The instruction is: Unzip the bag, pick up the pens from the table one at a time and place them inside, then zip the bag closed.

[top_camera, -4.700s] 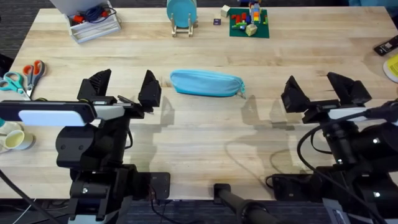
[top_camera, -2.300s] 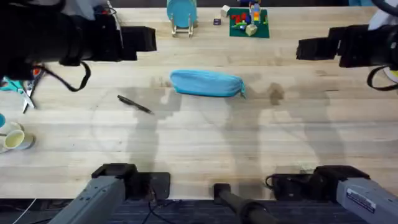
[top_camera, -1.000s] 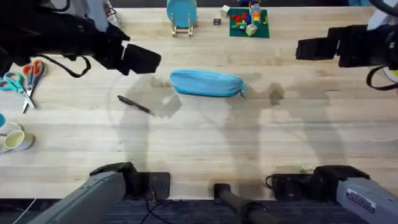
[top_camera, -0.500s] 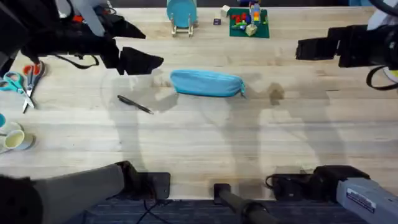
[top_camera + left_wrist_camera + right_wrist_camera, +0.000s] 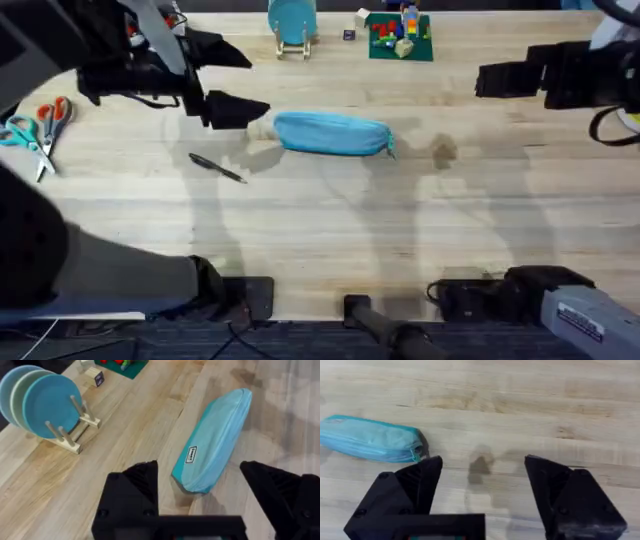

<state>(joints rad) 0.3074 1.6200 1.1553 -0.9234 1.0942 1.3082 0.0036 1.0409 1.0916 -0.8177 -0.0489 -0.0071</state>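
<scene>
The oblong turquoise fabric pouch is lying zipped at table centre. The left gripper, fingers spread, is hovering at the pouch's 9 o'clock end. A thin dark pen is resting at the pouch's 8 o'clock. The right gripper is hanging spread, well apart from the pouch.

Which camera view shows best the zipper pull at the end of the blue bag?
The right wrist view: the zipper pull hangs plainly at the bag's near end. The overhead view shows it as a small dark tab. The left wrist view shows the bag's side and label, not the pull.
</scene>
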